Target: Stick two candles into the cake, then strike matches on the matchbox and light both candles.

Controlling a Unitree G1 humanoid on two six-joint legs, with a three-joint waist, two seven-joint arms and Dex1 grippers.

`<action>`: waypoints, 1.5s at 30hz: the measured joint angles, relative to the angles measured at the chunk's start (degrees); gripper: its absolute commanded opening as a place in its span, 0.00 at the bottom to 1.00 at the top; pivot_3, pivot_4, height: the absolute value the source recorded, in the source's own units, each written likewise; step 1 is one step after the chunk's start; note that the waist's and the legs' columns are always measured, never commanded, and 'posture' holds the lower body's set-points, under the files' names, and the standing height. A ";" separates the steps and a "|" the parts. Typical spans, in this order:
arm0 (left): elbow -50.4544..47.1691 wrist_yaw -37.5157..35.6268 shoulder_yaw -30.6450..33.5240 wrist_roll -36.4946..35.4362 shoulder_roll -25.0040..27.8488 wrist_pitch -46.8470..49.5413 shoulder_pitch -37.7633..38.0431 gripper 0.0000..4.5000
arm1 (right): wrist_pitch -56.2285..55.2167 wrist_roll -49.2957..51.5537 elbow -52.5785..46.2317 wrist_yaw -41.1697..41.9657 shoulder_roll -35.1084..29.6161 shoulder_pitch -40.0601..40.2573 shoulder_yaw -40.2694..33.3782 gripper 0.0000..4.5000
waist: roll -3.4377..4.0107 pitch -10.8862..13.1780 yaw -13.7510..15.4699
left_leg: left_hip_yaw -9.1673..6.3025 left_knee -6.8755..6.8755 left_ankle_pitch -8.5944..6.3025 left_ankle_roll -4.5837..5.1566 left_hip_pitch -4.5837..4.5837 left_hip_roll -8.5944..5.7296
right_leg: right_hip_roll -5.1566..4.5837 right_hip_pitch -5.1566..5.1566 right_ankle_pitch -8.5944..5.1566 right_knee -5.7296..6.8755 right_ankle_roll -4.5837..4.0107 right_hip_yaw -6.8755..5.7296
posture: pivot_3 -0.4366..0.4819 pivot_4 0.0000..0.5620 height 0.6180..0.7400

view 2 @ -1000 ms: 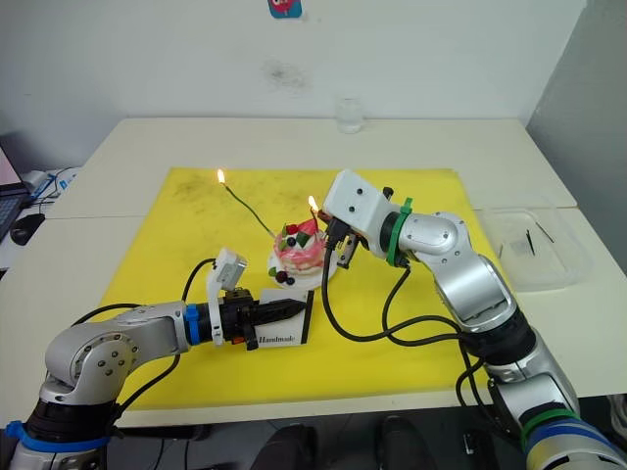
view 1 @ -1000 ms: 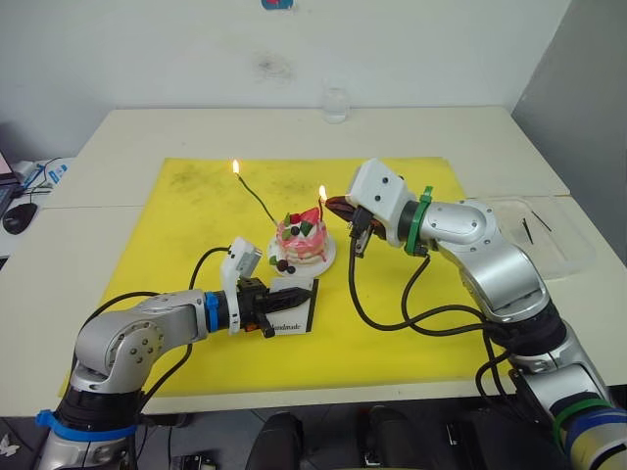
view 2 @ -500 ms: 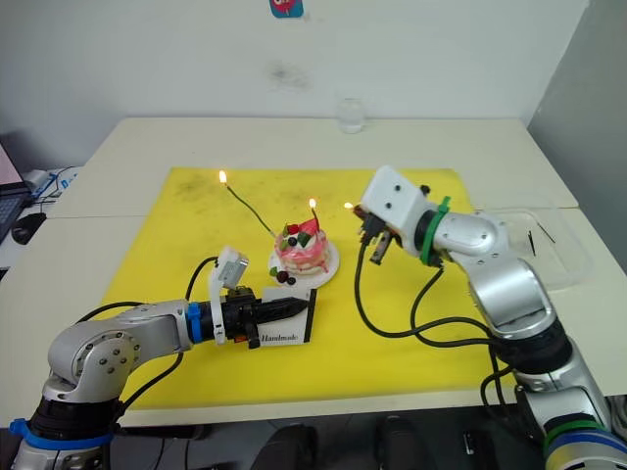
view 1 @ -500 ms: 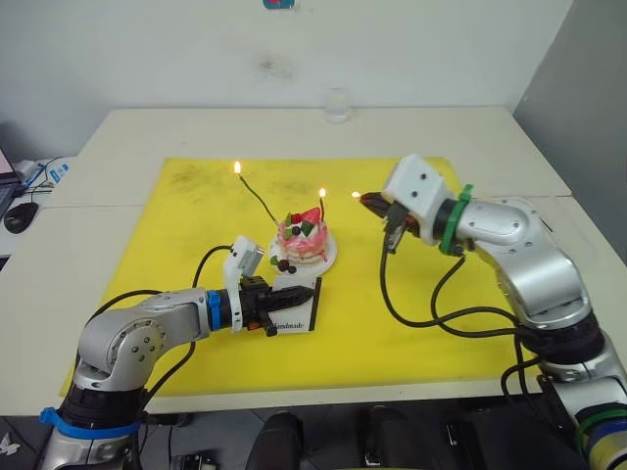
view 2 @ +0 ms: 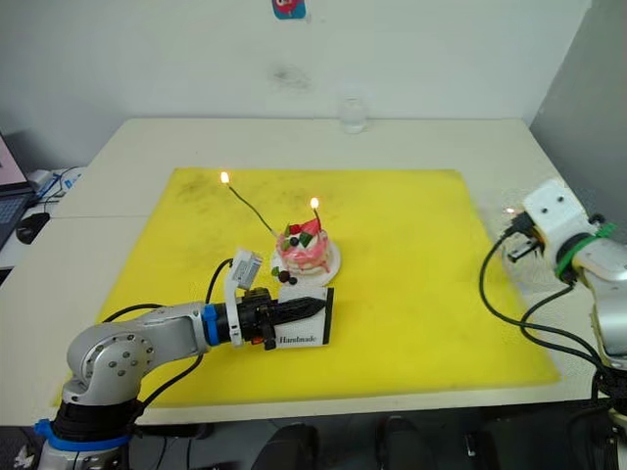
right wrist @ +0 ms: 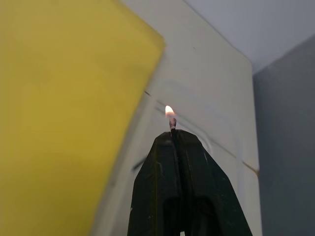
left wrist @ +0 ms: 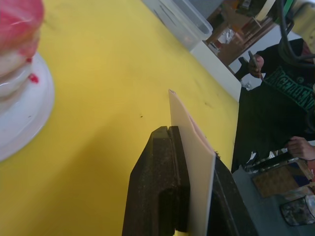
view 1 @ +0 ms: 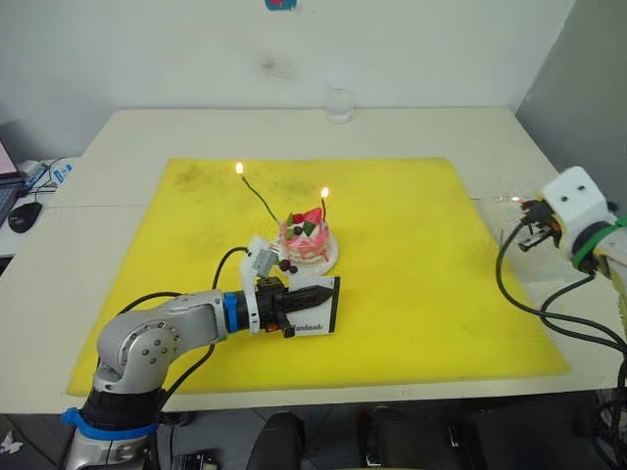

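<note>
cake [view 1: 308, 241]: both candles lit, beside left gripper [view 1: 318, 294] | matchbox [view 1: 315, 311]: upright, clamped | match [right wrist: 172, 122]: burning, in right gripper [right wrist: 175, 135]

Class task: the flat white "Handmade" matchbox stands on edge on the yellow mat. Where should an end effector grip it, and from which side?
Grip the flat white "Handmade" matchbox across its two broad faces near one end, coming in low along the yellow mat from the robot's left, away from the pink-and-white cake. It is thin and upright; the left end effector holds it this way.

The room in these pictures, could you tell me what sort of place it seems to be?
Probably a lab or office set up for robot trials: plain pale tables pushed together against a bare wall, a yellow mat as a work surface, and a computer mouse with cables at the table edge.
</note>
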 measured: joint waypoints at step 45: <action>0.65 16.23 -1.23 0.56 0.43 13.92 -4.22 0.60 | 9.38 36.44 -24.44 19.16 -2.77 -2.37 8.53 1.00 | 0.04 0.04 -0.40 | -0.17 0.34 0.00 0.01 -0.13 -0.04 | 0.01 0.08 0.05 0.00 0.10 -0.11 | 0.48 0.27 1.00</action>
